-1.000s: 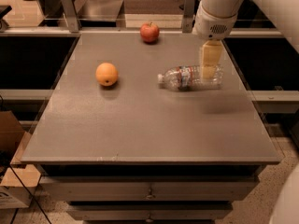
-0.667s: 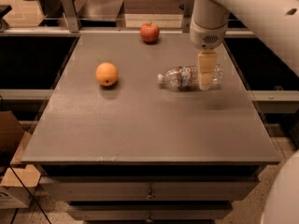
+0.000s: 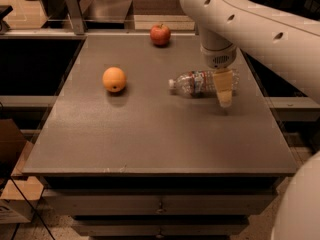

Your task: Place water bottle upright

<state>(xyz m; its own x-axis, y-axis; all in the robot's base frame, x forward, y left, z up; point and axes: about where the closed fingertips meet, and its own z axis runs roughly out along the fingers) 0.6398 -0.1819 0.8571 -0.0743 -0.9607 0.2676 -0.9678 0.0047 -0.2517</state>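
Observation:
The water bottle [image 3: 192, 83] lies on its side on the grey table [image 3: 150, 134], right of the middle, its white cap pointing left and its red-and-white label band near its middle. My gripper [image 3: 224, 91] hangs from the white arm and points down over the bottle's right end, its pale finger crossing in front of the bottle's base. Part of the bottle's base is hidden behind it.
An orange [image 3: 114, 79] sits on the table to the left of the bottle. A red apple [image 3: 160, 34] sits near the far edge. The white arm [image 3: 250, 19] reaches in from the upper right. A cardboard box [image 3: 10, 149] stands on the floor at the left.
The gripper has moved down and slightly toward the near side, over the bottle's right end. The bottle, orange and apple have not moved.

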